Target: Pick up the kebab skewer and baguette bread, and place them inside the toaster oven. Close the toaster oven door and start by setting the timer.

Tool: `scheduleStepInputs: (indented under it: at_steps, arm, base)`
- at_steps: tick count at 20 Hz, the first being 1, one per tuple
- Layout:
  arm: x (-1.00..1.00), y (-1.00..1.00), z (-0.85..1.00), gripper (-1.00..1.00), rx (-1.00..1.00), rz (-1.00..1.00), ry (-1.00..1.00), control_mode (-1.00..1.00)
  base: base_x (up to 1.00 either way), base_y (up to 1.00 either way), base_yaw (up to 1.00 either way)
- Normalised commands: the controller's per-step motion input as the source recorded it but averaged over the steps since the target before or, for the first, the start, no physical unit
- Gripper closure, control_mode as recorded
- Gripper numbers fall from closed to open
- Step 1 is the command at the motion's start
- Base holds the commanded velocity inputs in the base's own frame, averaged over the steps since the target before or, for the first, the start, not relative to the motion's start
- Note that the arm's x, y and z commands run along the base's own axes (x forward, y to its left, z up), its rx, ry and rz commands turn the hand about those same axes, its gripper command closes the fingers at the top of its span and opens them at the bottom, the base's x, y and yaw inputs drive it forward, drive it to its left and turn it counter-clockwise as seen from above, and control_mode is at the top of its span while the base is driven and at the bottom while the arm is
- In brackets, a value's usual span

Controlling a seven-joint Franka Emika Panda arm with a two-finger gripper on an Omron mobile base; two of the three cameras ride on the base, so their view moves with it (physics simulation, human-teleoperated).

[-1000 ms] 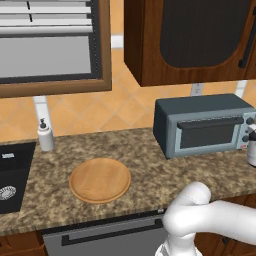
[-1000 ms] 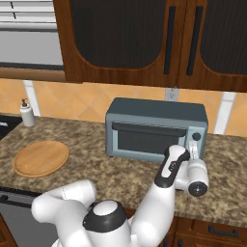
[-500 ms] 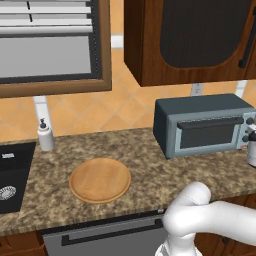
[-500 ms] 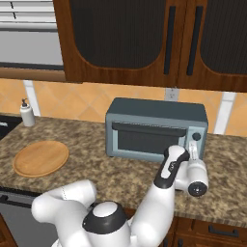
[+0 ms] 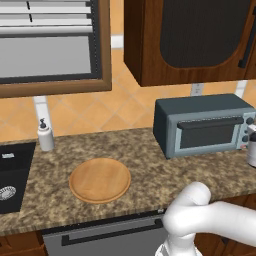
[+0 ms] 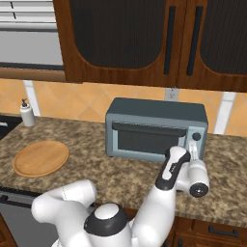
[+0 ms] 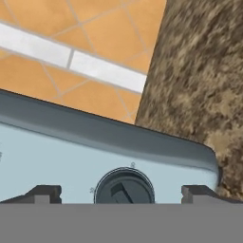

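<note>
toaster oven door (image 5: pixel 209 135): seen shut, at the desk's (image 6: pixel 120 173) far right.
gripper (image 7: pixel 123 195): spread wide, nothing grasped, a dial (image 7: pixel 124 186) framed between its tips.
wooden plate (image 5: pixel 100 180): set left, bare desk around it.

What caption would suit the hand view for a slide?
Open gripper straddling a dark knob on the toaster oven control panel.

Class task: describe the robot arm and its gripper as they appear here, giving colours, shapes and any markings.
The arm is glossy white, built of rounded tube-like segments with dark caps at the joints. A black band wraps the forearm. The gripper has two small dark grey, blocky fingertips. No cables or markings show.
</note>
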Motion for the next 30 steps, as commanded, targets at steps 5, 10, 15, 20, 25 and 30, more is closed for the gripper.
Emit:
scheduleStepInputs:
  at_steps: [5,10,15,20,25,30]
  arm:
    - [0.27,0.00,-0.07,-1.00,0.02,0.00,-0.12,-1.00]
    - [0.23,0.06,0.00,-1.00,0.05,0.00,-0.10,-1.00]
    - [0.27,0.00,0.00,-1.00,0.02,0.00,-0.01,-1.00]
    - [0.10,0.01,0.13,-1.00,0.00,0.00,0.00,-1.00]
    - [0.13,0.11,0.10,-1.00,0.00,0.00,0.00,-1.00]
    - [0.17,0.13,0.00,1.00,0.00,0.00,0.00,-1.00]
  base:
    - [0.00,0.00,0.00]
    - [0.00,0.00,0.00]
    - [0.00,0.00,0.00]
    - [0.00,0.00,0.00]
    - [0.00,0.00,0.00]
    - [0.00,0.00,0.00]
